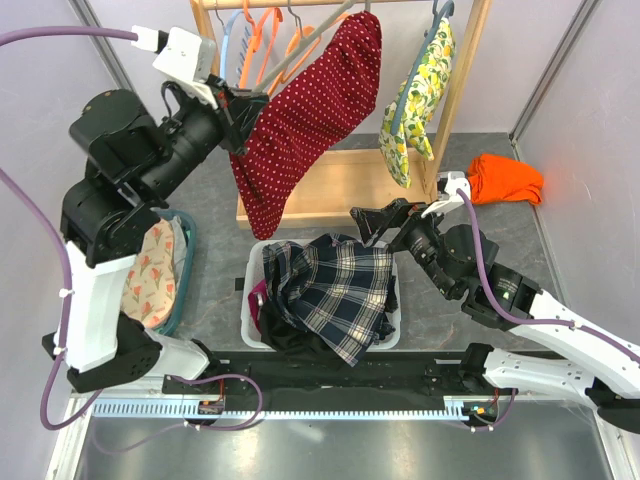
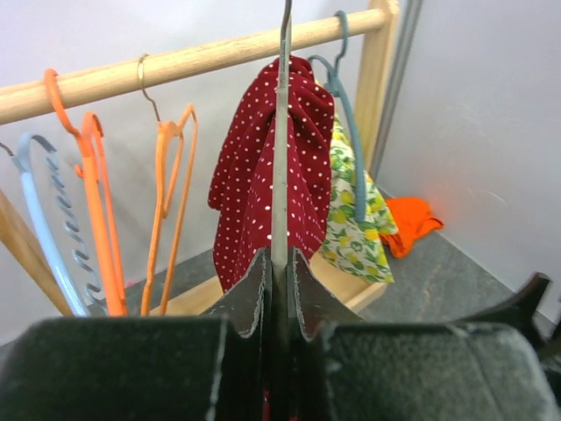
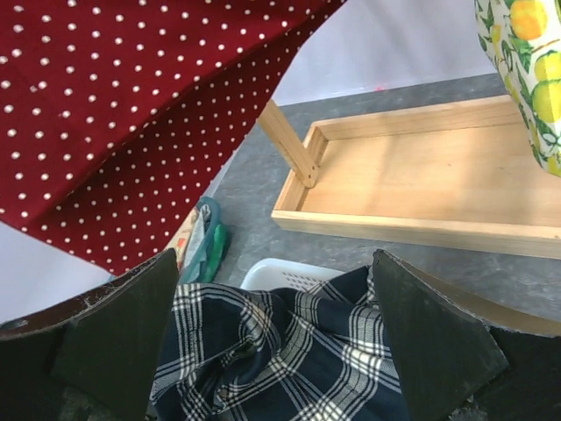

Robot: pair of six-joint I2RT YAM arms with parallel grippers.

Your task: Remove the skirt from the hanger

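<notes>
Left fingers [image 2: 250, 298] clenched on grey hanger [image 2: 280, 175] w/ red dotted garment [image 1: 290, 140]; right fingers [image 3: 114, 342] spread, empty. Best bet was grabbing hem, pulling down slow.

Matt woven cloth skirt [image 1: 335, 290]; perforated white plastic basket [image 3: 285, 276]; smooth pale wooden rack [image 1: 340, 185]; smooth plastic hanger [image 2: 165, 136]

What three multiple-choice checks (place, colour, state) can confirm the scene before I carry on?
1. The plaid cloth lies: A on the rail; B in the white basket; C on the floor.
2. The garment hanging from the left gripper is: A lemon-print; B black; C red with white dots.
3. The right gripper is: A open; B shut on the skirt; C shut on a hanger.
B: plaid folds fill the basket. C: dotted cloth drapes the clamped grey hanger. A: its fingers stand apart, empty.
</notes>
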